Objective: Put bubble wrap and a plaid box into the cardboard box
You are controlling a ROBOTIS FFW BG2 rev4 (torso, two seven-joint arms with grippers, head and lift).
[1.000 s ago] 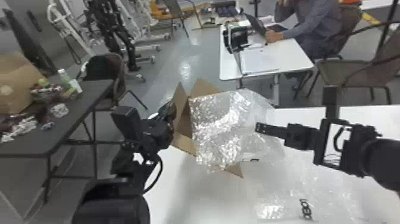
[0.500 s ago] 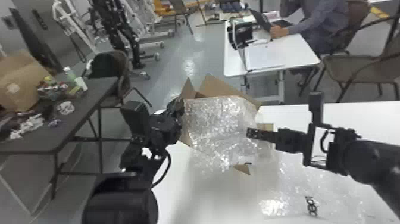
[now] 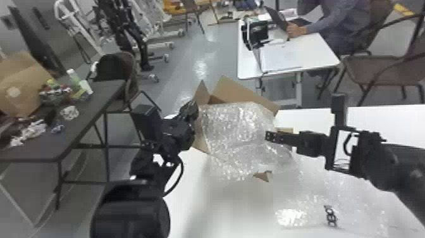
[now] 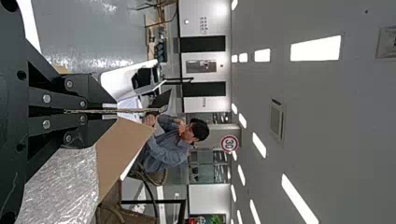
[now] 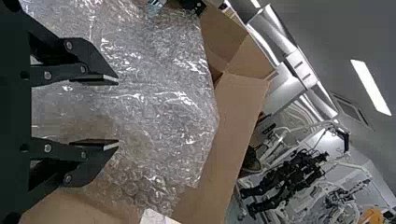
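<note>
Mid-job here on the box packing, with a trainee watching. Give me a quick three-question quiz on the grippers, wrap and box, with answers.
1. True or false: the right gripper is fully shut.
2. What lies across the cardboard box?
a) a laptop
b) the bubble wrap
c) a chair
3. Fill in: the left gripper is clamped on a box ____.

Key: 1. false, its fingers stand apart; 2. b; 3. flap.

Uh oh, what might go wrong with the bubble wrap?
The bubble wrap drapes outside the cardboard box, so it might slide onto the table. The right end effector is open, so its fingers might snag the wrap. The left end effector pinches a flap and might bend it.
</note>
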